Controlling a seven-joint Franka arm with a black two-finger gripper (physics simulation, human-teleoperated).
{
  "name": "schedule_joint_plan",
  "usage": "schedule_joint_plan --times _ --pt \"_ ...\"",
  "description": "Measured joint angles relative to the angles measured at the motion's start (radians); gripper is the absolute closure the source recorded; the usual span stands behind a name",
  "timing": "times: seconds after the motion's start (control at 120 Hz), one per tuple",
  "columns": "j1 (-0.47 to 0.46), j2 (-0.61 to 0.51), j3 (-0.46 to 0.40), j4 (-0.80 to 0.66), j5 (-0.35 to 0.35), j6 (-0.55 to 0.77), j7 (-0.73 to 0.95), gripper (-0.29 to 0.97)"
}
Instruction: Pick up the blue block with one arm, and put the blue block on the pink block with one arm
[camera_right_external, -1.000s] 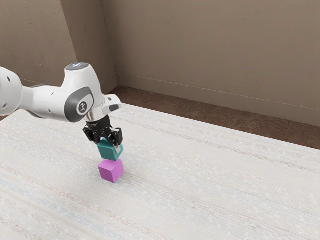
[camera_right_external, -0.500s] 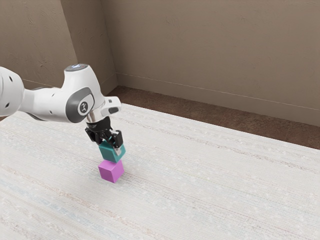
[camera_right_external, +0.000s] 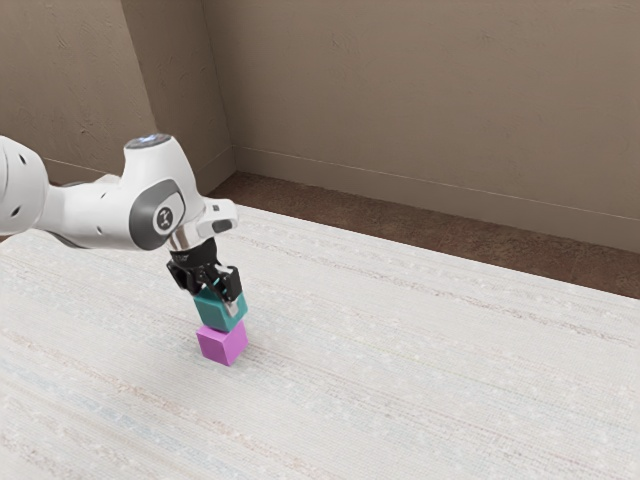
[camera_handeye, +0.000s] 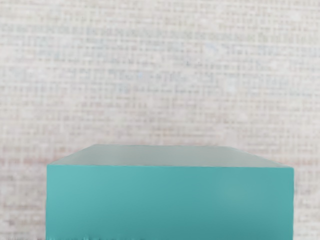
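Exterior view, stack site: I record the arm (camera_right_external: 95, 205) entering from 9 o'clock and bending down over the bench (camera_right_external: 430, 370). The fingers (camera_right_external: 230, 297) point downward and are closed onto the blue block (camera_right_external: 220, 312), one against each of two opposite sides, spread no wider than the block itself. The block reads teal in colour and is slightly turned relative to the cube below it.

The pink block (camera_right_external: 222, 343) stands on the bench at about 8 o'clock from the centre of this view. The blue block sits at 12 o'clock of the pink block, directly above it. Its lower edge meets the pink block's upper face as far as I can see. I cannot tell whether its weight rests there or the fingers carry it.

Beyond the bench, toward 12 o'clock, a strip of brown floor (camera_right_external: 450, 230) runs along the foot of a tan wall (camera_right_external: 420, 90).

Wrist view: the blue block (camera_handeye: 170, 200) lies close under the hand, its flat top face and a sliver of one side showing. The pale woven surface of the bench (camera_handeye: 160, 75) extends beyond it.
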Motion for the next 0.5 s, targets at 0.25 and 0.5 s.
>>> schedule_joint_plan --times 0.25,0.5 --pt "0.002 -0.003 0.006 -0.001 0.000 -0.004 -0.028 0.35" --pt "0.002 -0.024 0.006 -0.028 0.010 -0.009 -0.047 0.35"
